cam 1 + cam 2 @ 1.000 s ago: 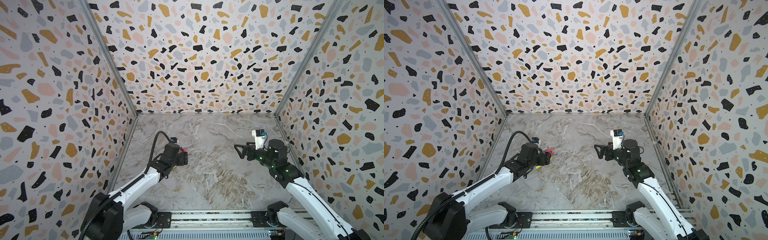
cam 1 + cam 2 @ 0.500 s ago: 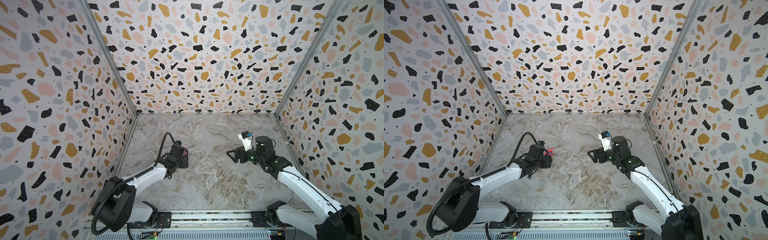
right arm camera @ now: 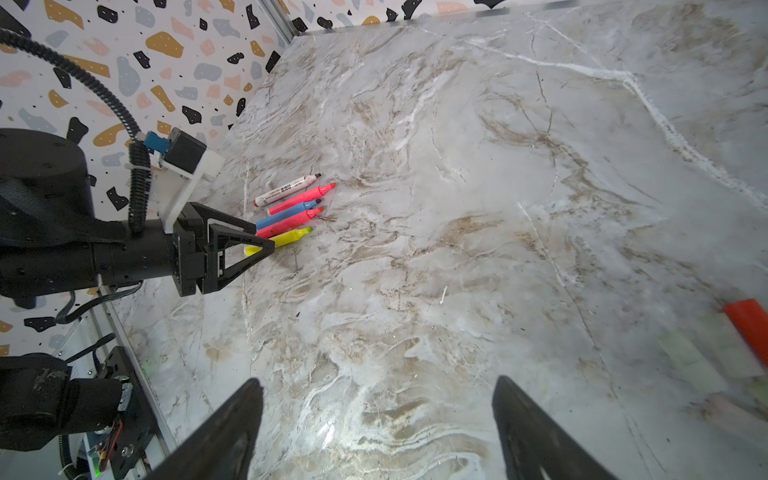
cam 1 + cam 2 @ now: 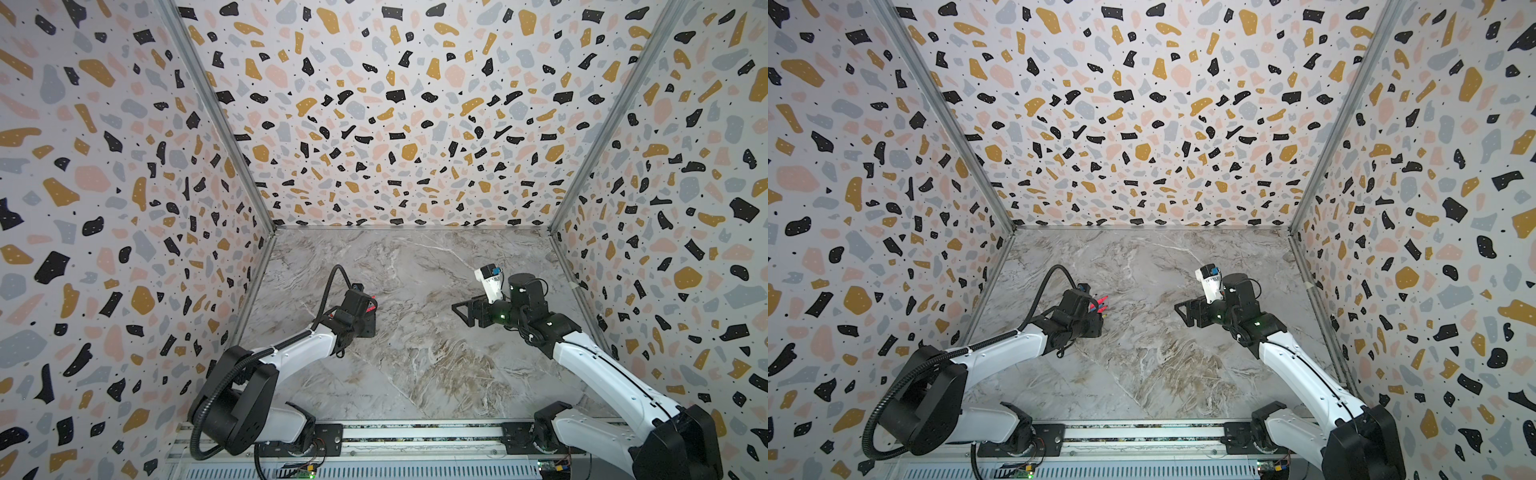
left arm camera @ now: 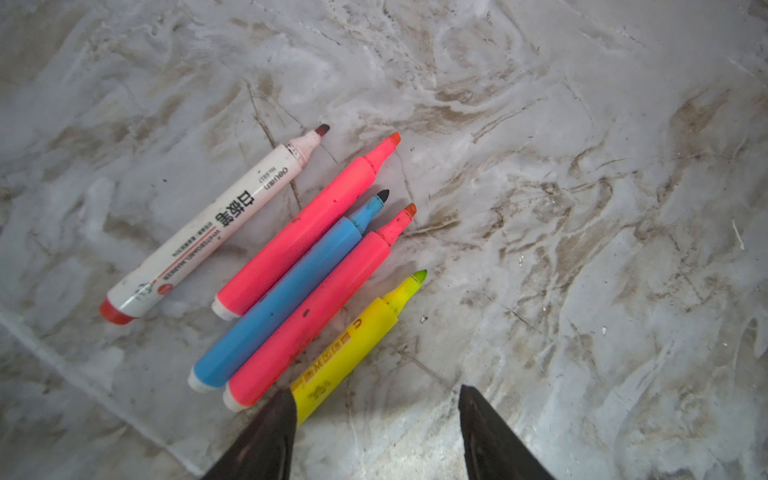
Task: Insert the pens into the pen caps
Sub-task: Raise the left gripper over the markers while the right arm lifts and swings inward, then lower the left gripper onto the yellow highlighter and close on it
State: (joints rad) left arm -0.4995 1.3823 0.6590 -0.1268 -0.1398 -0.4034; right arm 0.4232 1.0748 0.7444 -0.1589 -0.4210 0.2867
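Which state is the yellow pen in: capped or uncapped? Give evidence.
Uncapped. The yellow pen lies flat on the table with its yellow-green tip bare, no cap on it.

yellow pen [image 5: 353, 345] | blue pen [image 5: 291, 289] | two pink pens [image 5: 299, 232] [image 5: 324, 303] | white pen [image 5: 220, 220], dark print | red cap [image 3: 748, 328] | grey marble table [image 5: 582, 208]

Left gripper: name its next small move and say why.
Probably nudge the left gripper sideways toward the yellow pen. Its jaws stand open, but the pen's rear end lies at one fingertip, not centred in the gap, so closing now might push it aside.
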